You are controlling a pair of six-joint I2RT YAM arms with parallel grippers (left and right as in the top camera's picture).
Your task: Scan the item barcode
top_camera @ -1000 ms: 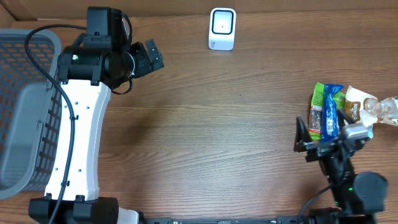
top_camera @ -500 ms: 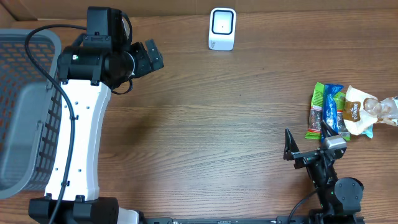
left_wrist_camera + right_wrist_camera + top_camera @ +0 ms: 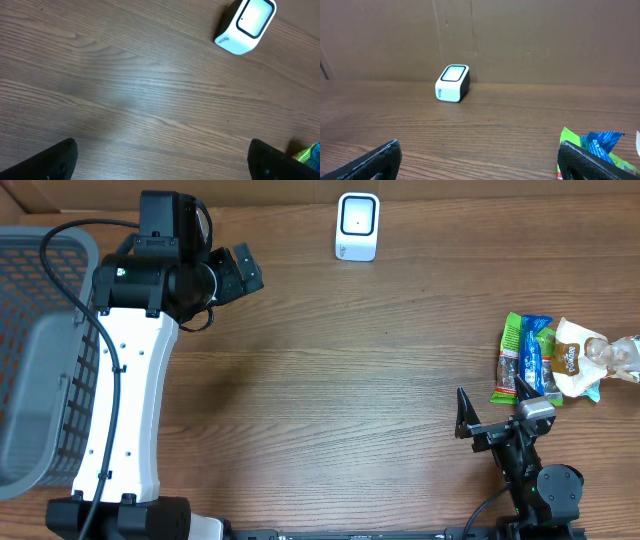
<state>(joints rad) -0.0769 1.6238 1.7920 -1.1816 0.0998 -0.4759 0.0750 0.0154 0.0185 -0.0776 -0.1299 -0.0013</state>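
Overhead, first: wooden tabletop [image 3: 330,400], with a white barcode scanner [image 3: 357,226] standing at the far edge, its window facing up. Grey basket [image 3: 40,350] at the left edge, beside the white left arm [image 3: 128,390]. Left pincer [image 3: 240,272] raised near the far left, jaws apart, holding nothing. Items lie grouped by the right edge, well apart from the scanner: green packet [image 3: 511,358], blue packet [image 3: 535,358] touching it, tan packet [image 3: 573,358] to the right of those two. Right pincer [image 3: 492,404] is at the near right, just beside the green packet, jaws spread wide and empty. Left wrist view: both dark fingertips [image 3: 59,156] sit at the bottom corners with bare wood between them; scanner at upper right, a green packet corner at the lower right edge. Right wrist view: fingertips [image 3: 376,160] again wide apart low in the frame; scanner ahead against a cardboard wall [image 3: 530,40]; green and blue packets at lower right, close to the right-hand finger; whether they touch it cannot be told.
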